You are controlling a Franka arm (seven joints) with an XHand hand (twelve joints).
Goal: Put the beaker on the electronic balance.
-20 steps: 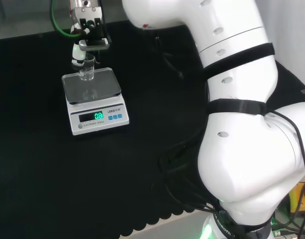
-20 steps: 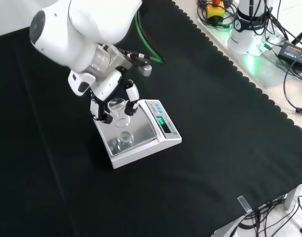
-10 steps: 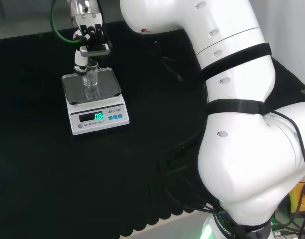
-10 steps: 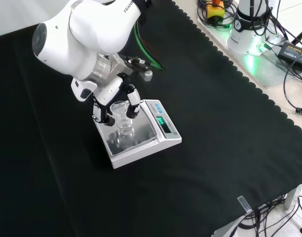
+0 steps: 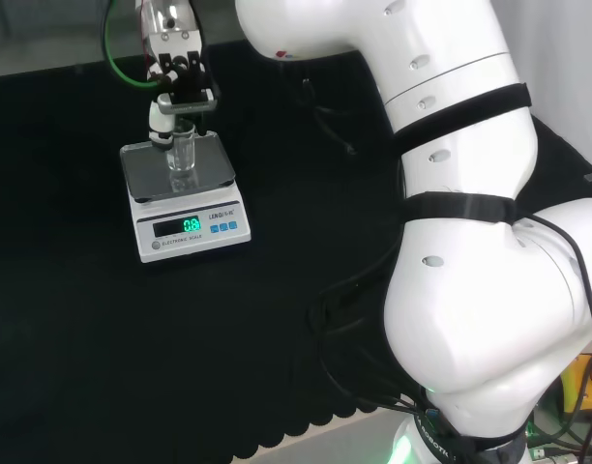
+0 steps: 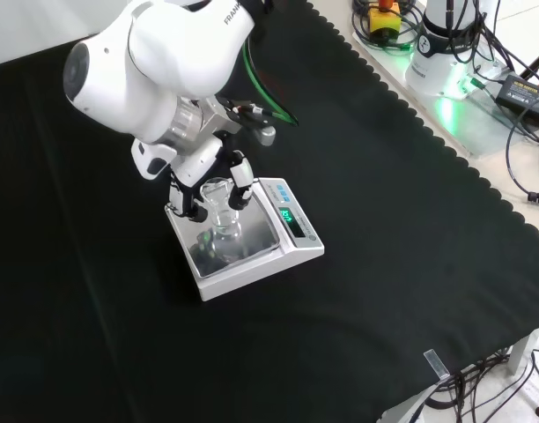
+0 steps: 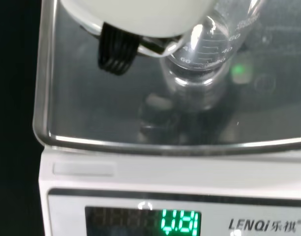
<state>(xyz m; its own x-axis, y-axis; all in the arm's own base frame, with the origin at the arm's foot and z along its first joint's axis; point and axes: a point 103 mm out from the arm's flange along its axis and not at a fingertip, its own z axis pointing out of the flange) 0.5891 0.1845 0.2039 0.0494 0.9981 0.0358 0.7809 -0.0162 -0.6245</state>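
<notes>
Printed scale on beaker (image 7: 205,54) — green digits, front label on balance (image 7: 140,172) — left unread.

The white robot arm is stretched out over the surface, its black and white hand (image 6: 199,181) pointed downward, with the fingers (image 5: 161,114) curled inward in a pinch from both sides.

Over the last second the beaker (image 6: 218,211) has been lowered from above the rear edge of the electronic balance (image 6: 247,238) toward the middle of its steel pan. The hand (image 6: 199,181), curled round the beaker, has been brought down with it.
</notes>
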